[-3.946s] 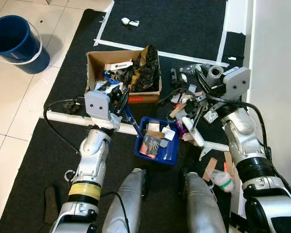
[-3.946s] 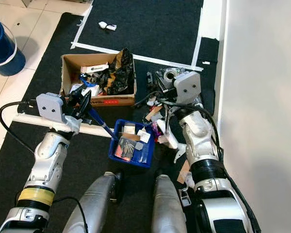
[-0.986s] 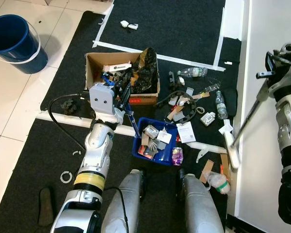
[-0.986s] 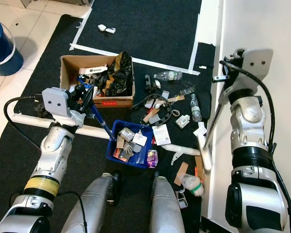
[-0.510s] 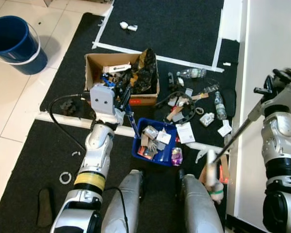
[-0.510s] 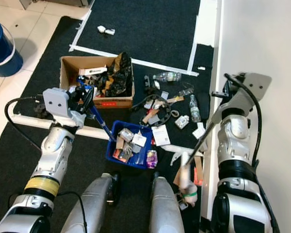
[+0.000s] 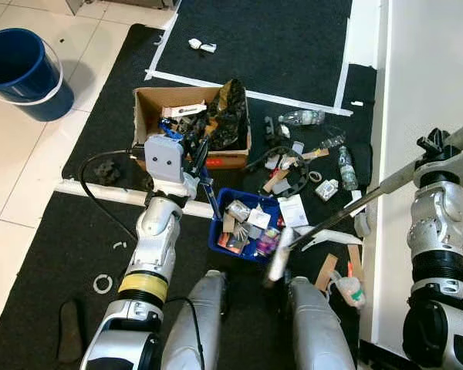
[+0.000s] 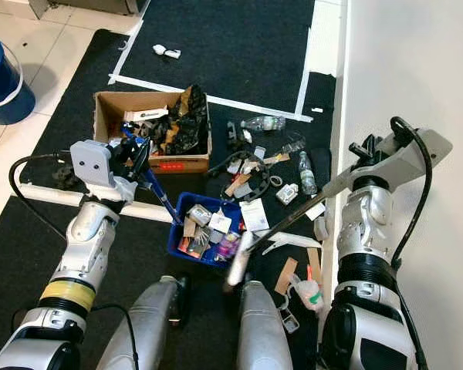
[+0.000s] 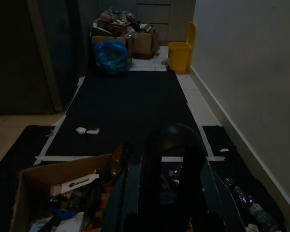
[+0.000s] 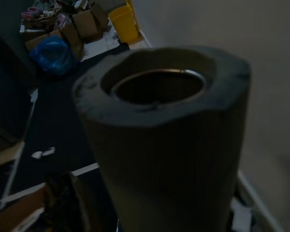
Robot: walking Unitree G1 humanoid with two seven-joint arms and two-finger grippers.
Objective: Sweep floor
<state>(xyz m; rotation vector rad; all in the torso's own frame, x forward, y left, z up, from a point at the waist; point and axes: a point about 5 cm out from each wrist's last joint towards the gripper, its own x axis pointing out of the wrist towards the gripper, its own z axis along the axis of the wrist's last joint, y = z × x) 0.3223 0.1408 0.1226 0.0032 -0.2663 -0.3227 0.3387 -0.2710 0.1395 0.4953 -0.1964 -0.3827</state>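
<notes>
The black mat holds junk. The right pincer grips a broom; the left pincer grips the dustpan.

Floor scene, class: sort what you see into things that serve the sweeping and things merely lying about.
Sweeping:
- broom, held by right hand
- blue dustpan, held by left hand
- litter on mat

Lying about:
- blue bucket
- cardboard box
- white pipe
</notes>
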